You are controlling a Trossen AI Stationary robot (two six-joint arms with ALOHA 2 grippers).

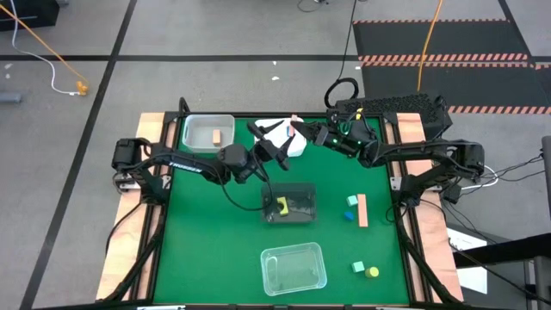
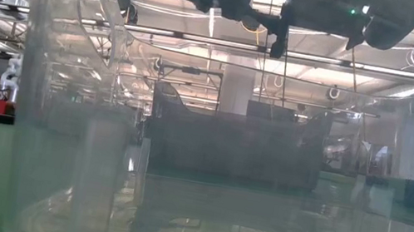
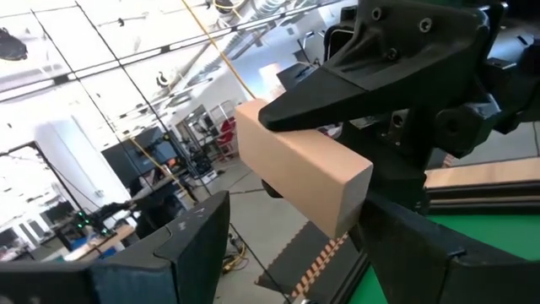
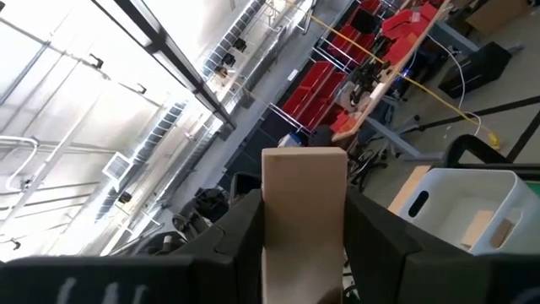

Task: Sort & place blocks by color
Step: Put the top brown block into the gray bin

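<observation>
Green felt table (image 1: 215,258), four trays set on it: a clear one (image 1: 207,120) at the far left with one tan block (image 1: 215,135) inside, a white one (image 1: 297,146) at far centre, a dark-looking one (image 1: 301,200) mid-table with a yellow piece (image 1: 281,205), and a clear one (image 1: 293,267) at the near edge.

Both arms are raised and brought together above the white tray. Loose blocks are left on the right side of the felt: a tan bar (image 1: 362,210), two bluish pieces (image 1: 350,207) beside it, and a green (image 1: 358,268) and yellow (image 1: 372,272) pair nearer the front.

Right gripper (image 1: 303,131): clamped on a tan block (image 4: 304,194), held in the air, its long axis lying crosswise to the fingers. Left gripper (image 1: 275,151): fingers spread, nothing held. In the left wrist view the free end of the block is pointed in between those spread fingers, close but apart. A handover is judged to be under way; the left arm is nearer the tan tray.

Beyond the table, grey floor, cables and a striped mat are seen.
</observation>
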